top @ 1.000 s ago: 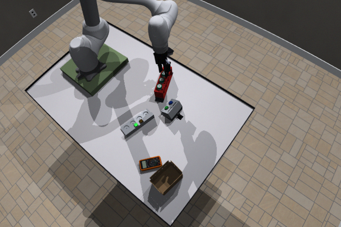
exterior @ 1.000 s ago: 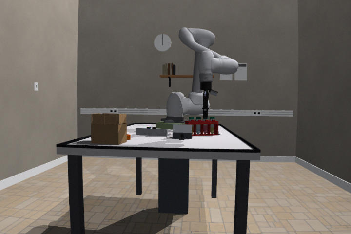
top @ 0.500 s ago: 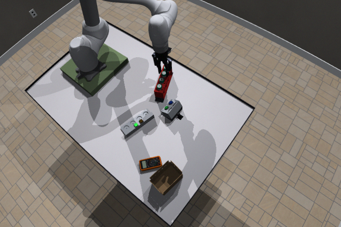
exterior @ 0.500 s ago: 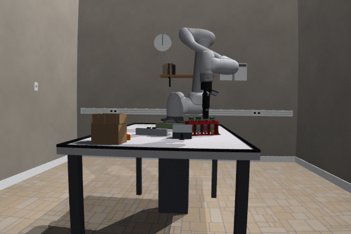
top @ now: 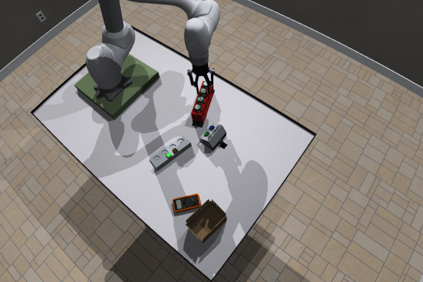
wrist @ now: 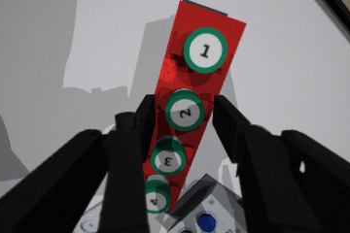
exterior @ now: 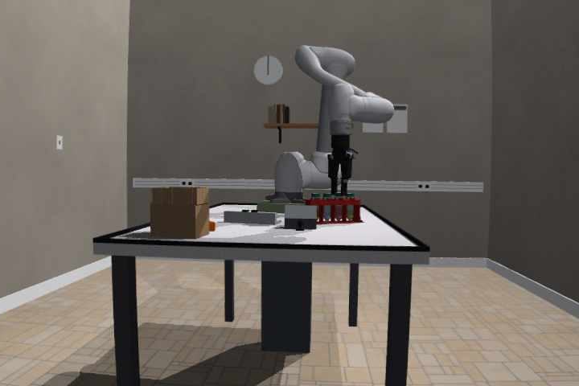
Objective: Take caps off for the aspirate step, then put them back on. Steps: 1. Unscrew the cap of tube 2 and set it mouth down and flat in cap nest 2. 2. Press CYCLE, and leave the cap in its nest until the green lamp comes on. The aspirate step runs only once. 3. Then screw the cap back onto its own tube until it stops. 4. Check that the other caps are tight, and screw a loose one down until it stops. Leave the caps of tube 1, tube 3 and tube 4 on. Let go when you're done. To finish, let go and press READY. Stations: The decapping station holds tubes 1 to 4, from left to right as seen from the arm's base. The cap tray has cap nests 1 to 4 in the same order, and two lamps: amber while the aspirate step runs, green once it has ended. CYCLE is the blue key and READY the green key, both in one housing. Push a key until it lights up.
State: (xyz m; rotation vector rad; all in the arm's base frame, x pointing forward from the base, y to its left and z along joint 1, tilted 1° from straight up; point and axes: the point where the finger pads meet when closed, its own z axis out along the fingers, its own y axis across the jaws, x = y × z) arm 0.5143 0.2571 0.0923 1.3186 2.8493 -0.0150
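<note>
I've got the gripper point(wrist: 184, 114) straddling the cap of tube 2 point(wrist: 185, 111), fingers apart and gripping nothing.

Wrist view: the "2" cap sits centre frame between my two black fingers, a visible gap on each side (red rack showing through), so no contact. Caps 1 point(wrist: 205, 49), 3 point(wrist: 168, 159) and 4 point(wrist: 156, 196) run in a diagonal line from upper right to lower centre, all seated on the red decapping station point(wrist: 169, 73). In the top view the gripper point(top: 201, 83) hangs over the upper end of the rack point(top: 202, 114), upper centre of frame. The cap tray point(top: 170, 152) shows a green lamp point(top: 168, 154) lit mid-frame, nests bare as far as I can tell. The key housing point(top: 213, 136) sits just right of it, blue key point(top: 211, 127) and green key point(top: 205, 134) on top.
</note>
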